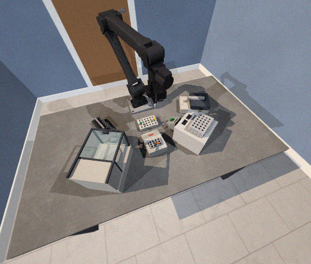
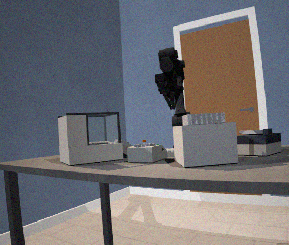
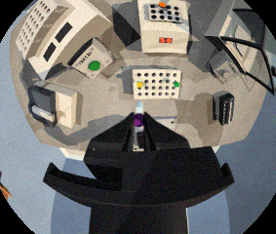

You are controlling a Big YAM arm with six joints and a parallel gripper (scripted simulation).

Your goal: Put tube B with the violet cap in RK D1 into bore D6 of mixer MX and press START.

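My gripper [image 3: 138,116] is shut on tube B [image 3: 138,120], a clear tube with a violet cap. It holds the tube upright, high above the bench near the arm's base and on the base side of the rack RK [image 3: 156,82]. The gripper also shows in the top view [image 1: 156,100] and in the exterior view [image 2: 172,107], with the tube hanging below the fingertips [image 2: 172,113]. The mixer MX [image 1: 195,129] is the big white box with a grid of empty bores on top. A green round key [image 1: 172,119] sits on its sloping front. Its top shows no lit lamp.
The rack [image 1: 147,122] holds a green-capped and a yellow-capped tube. The dry block DB [image 1: 154,143] holds an orange-capped tube. The glass-walled balance BAL [image 1: 101,160], the black magnet block MG [image 1: 101,122] and the spectrophotometer SP [image 1: 194,102] stand around them.
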